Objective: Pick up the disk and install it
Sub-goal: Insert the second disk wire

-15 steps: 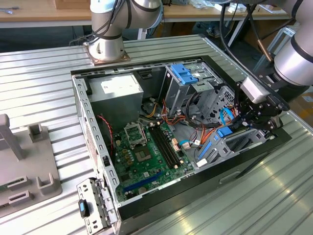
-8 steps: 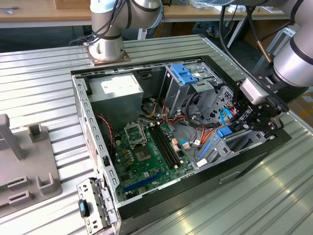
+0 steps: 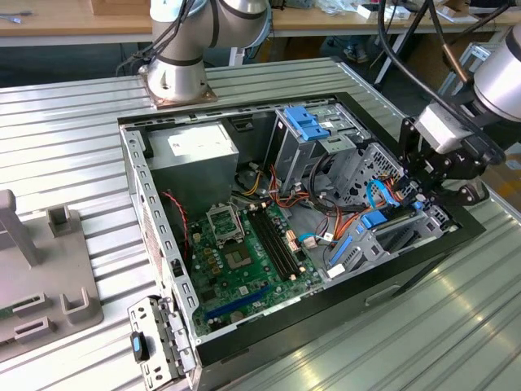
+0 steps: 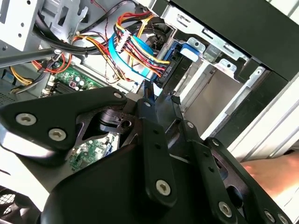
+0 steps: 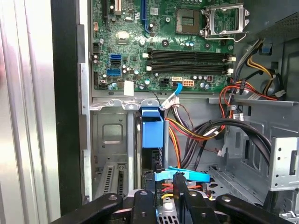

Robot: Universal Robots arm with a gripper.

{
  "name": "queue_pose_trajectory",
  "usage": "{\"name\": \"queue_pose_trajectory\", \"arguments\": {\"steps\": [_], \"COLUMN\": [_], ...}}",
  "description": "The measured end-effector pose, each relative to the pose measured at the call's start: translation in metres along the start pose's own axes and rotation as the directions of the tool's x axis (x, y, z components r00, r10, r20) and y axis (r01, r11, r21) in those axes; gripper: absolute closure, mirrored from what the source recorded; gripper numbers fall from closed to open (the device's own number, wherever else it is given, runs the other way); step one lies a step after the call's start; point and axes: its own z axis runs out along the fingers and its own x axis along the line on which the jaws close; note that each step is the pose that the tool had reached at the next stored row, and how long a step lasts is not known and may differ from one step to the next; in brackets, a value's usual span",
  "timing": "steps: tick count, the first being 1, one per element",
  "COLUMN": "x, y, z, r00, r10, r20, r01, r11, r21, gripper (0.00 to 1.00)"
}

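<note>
The disk stands on edge in a bay of the open computer case, just below the motherboard's edge in the first wrist view, its blue carrier frame (bright against the grey metal) facing the camera. The gripper sits at the disk's near end, fingers seemingly closed on its blue frame, though the contact itself is partly hidden. In the exterior view the gripper hangs over the case's right corner, beside bundled cables.
</note>
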Motion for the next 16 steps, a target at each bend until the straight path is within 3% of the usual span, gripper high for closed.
{"name": "queue_pose_trajectory", "arguments": {"steps": [5, 10, 11, 12, 13, 14, 16], "x": [-0.0035, -0.0151, -0.0161, -0.017, -0.0173, -0.0174, -0.0174], "y": [0.0006, 0.0082, 0.0089, 0.009, 0.0091, 0.0091, 0.0091], "z": [-0.0004, 0.0002, 0.0003, 0.0004, 0.0004, 0.0005, 0.0005], "r00": [1.0, 1.0, 0.9999, 0.9996, 0.999, 0.9988, 0.9987], "r10": [0.0, 0.0, 0.0, -0.002, -0.003, -0.003, -0.003], "r20": [-0.0008, -0.0081, -0.014, -0.0269, -0.0449, -0.0494, -0.0515], "r01": [0.0, 0.0, 0.0, 0.002, 0.003, 0.003, 0.003], "r11": [1.0, 1.0, 1.0, 1.0, 1.0, 1.0, 1.0], "r21": [0.0002, 0.0005, 0.0009, 0.0014, 0.0023, 0.0024, 0.0026], "gripper": [0.7, 0.7, 0.7, 0.7, 0.7, 0.7, 0.7]}}
